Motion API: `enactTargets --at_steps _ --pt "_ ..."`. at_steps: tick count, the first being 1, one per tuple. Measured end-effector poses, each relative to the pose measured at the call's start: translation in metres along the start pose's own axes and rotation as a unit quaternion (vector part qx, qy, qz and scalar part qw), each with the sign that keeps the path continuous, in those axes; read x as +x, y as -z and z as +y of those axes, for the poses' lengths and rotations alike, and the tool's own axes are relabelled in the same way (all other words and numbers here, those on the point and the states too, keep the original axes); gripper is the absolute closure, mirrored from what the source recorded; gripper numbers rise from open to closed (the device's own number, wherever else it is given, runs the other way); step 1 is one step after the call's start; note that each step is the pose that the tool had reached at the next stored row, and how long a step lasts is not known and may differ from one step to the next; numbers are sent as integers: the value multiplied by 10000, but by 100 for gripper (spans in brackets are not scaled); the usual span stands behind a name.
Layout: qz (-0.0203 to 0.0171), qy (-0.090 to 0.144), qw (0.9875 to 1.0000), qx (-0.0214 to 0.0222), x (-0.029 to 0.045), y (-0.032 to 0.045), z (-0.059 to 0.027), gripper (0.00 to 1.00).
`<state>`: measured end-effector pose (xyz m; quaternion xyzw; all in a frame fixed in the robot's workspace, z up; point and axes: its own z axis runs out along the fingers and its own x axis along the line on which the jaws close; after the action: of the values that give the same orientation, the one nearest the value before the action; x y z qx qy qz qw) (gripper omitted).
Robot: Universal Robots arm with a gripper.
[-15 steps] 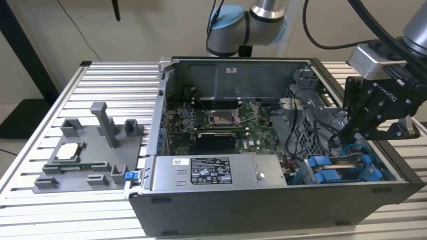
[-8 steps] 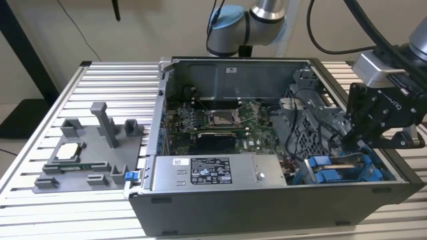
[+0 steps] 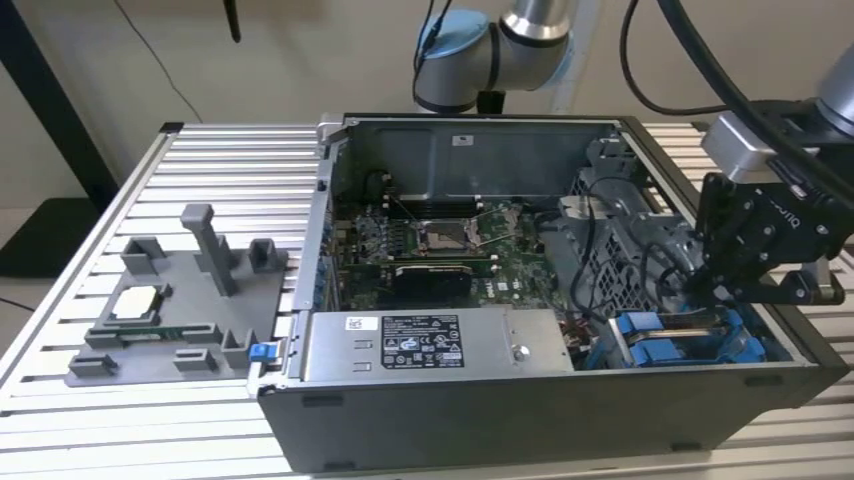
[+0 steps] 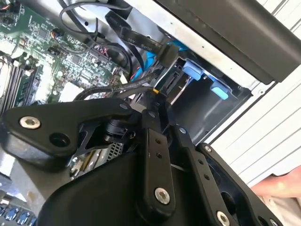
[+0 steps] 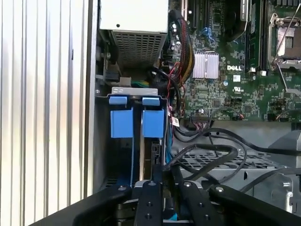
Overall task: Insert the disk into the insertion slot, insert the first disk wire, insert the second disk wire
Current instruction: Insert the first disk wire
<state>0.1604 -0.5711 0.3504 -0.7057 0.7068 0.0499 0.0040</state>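
Observation:
The insertion slot [image 3: 683,340], a grey bay with blue rails and tabs, sits at the case's front corner on the exterior view's right. Its blue tabs [image 5: 137,123] face me in the first wrist view and also appear in the second wrist view [image 4: 194,73]. A thin edge between the rails [image 5: 146,160] looks like the disk seated in the bay; its label is hidden. My gripper [image 3: 701,288] hangs just above the bay. Its fingers are shut on the end of a black disk wire [image 4: 141,84], right at the bay's mouth [image 4: 155,98] [image 5: 158,178].
The grey power-supply box [image 3: 427,345] lies beside the bay. A perforated cage [image 5: 221,162] with loose black cables [image 5: 211,153] and the motherboard [image 3: 427,245] lie close by. A grey fixture [image 3: 174,300] stands on the slatted table. Part of a person's hand [image 4: 282,186] shows outside the case.

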Motion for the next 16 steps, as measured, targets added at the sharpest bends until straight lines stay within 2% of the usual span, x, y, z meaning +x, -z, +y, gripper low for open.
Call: enactTargets --at_steps 16 --pt "-1 -5 10000 0 31 -116 -61 100"
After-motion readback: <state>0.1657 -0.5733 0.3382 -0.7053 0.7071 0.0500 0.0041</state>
